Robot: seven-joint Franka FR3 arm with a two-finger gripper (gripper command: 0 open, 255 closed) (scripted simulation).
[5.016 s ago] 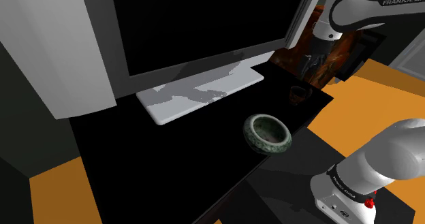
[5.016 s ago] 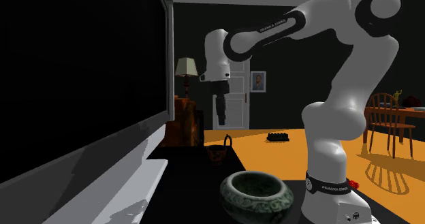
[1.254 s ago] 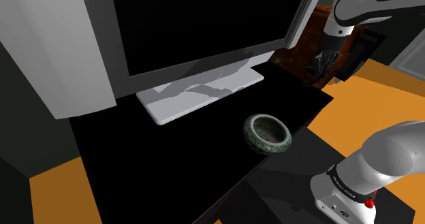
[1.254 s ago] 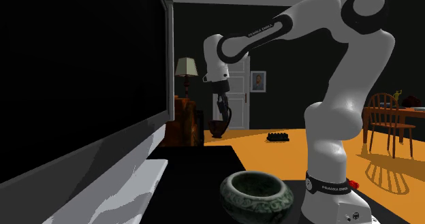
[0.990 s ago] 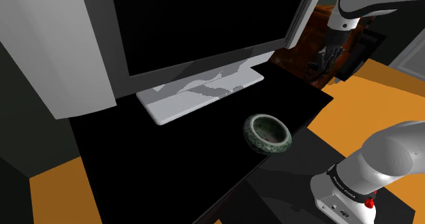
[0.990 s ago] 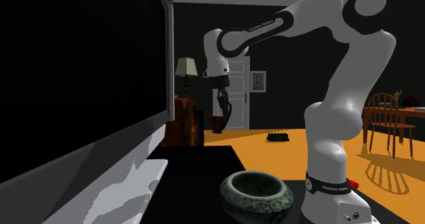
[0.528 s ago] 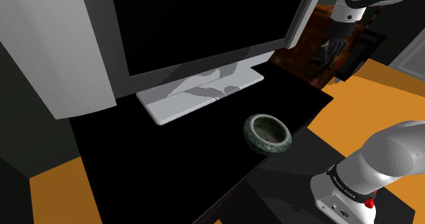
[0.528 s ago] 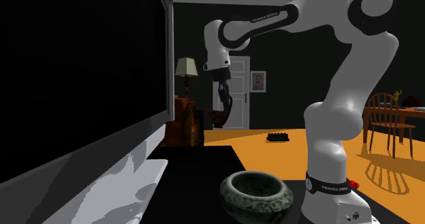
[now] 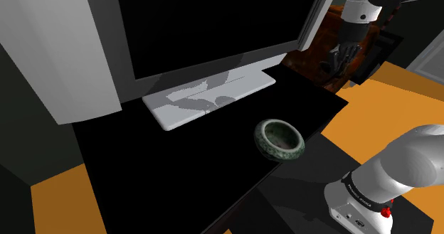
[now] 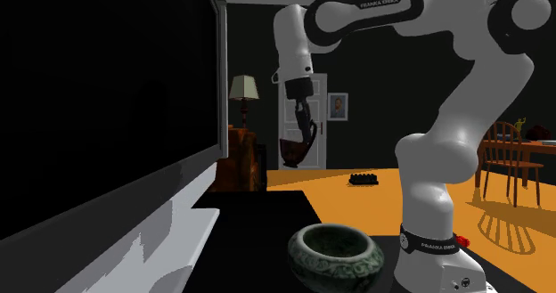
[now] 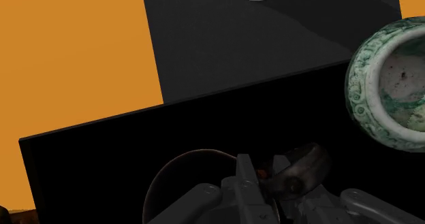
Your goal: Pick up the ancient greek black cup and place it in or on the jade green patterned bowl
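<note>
A black desk [image 9: 164,161] stands on an orange floor [image 9: 64,197] in a dim room. Nearest in the second exterior view sits the green patterned bowl [image 10: 337,256], empty and mouth up, close to the desk's near end. Beyond it, above the desk's far end, the claw [image 10: 303,133] hangs in the air pinching the dark cup [image 10: 293,152]; in the wrist view the grip seems to be at the rim, beside a handle. Five seconds ago the cup stood on the desk's far corner beneath the claw. Now it is off the surface, and higher than half a second ago, so the pick looks done and the carry to the bowl remains. The cup's mouth faces the claw, and its long axis is near upright, leaning a little with the wrist. Farther back stand a lamp [image 10: 243,88] and a white door [image 10: 321,140].
</note>
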